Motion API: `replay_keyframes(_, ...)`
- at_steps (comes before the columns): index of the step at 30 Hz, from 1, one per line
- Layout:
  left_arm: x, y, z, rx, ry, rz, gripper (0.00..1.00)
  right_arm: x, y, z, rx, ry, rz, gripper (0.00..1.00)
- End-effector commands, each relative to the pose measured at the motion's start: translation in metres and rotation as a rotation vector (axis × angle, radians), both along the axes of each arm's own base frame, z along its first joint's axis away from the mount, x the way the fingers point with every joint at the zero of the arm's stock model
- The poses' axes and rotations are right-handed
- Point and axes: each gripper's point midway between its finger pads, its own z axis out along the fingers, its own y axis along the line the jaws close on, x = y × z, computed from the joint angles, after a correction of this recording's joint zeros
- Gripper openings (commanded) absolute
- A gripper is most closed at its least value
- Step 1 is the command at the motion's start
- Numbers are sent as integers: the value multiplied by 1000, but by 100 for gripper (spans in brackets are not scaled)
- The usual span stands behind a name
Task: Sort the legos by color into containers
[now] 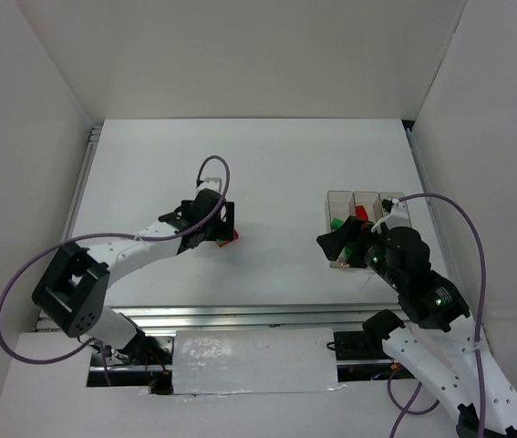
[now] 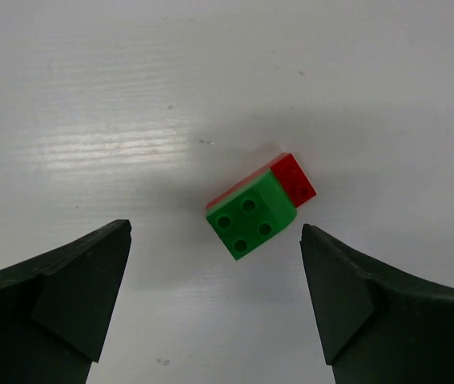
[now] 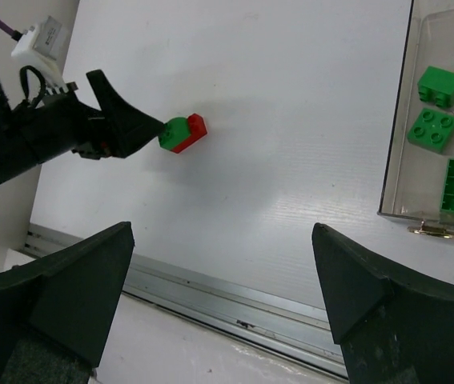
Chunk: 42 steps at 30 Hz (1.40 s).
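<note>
green brick (image 2: 251,218) joined to red brick (image 2: 294,179), well apart from bins (image 3: 395,160), between spread left gripper (image 2: 214,268) jaws. likely light, rigid, slick; pinch flat sides. right gripper (image 3: 222,240) spread near bins.

R arm (image 1: 404,260) hides containers (image 1: 341,197) near end; R wrist view crops them.

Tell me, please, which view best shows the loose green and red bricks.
Left wrist: green brick and touching red brick sit centred, studs clear. Right wrist shows them small; top external, a red speck.
</note>
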Motion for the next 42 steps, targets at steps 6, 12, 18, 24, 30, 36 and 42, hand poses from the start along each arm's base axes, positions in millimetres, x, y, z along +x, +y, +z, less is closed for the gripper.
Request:
replay_keyframes(6, -4, -22, 12, 39, -181, -518, 100, 4, 17, -1, 9, -49, 95, 100)
replay_keyframes(12, 3, -32, -18, 70, -86, -640, 98, 1, 20, 1, 13, -51, 122, 100)
replay_keyframes(18, 14, -33, -18, -2, -74, -630, 96, -3, 17, 1, 8, -59, 115, 100)
replay_keyframes(24, 10, -36, -4, -55, -106, -641, 87, 1, 21, -4, 12, -48, 123, 100)
replay_keyframes(30, 9, -33, -1, -42, -115, -641, 76, 2, 25, -4, 19, -40, 141, 100)
replay_keyframes(36, 11, -33, -15, -29, -57, -634, 74, 0, 22, 0, 13, -48, 131, 100)
replay_keyframes(42, 9, -27, -20, -8, -26, -609, 83, 1, 24, -3, 11, -39, 137, 100)
